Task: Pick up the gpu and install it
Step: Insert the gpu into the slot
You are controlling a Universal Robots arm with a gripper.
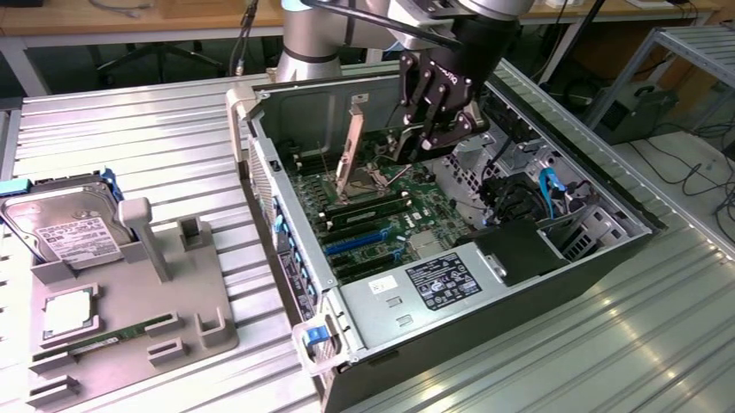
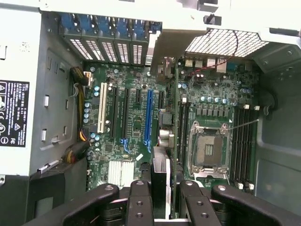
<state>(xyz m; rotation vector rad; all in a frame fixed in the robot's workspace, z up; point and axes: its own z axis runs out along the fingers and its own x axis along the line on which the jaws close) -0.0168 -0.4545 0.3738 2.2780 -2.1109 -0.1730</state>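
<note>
My gripper [image 1: 428,129] hangs inside the open computer case [image 1: 597,258], above the motherboard [image 1: 391,215], and is shut on the gpu [image 1: 355,142]. The card stands upright on its edge, with its metal bracket end toward the case's rear wall. In the wrist view the gpu [image 2: 162,165] shows edge-on between my black fingers [image 2: 139,197], running away from my gripper [image 2: 163,190] toward the slot covers [image 2: 113,49]. It hovers between the blue expansion slot [image 2: 149,117] and the CPU socket [image 2: 209,150]. Whether its lower edge touches a slot is hidden.
A grey fixture [image 1: 172,318] on the exterior view's left holds a silver hard drive [image 1: 69,232] and a green RAM stick [image 1: 109,337]. Inside the case are the power supply [image 1: 442,280], a drive bay with blue cables [image 1: 552,194] and RAM slots [image 2: 242,146].
</note>
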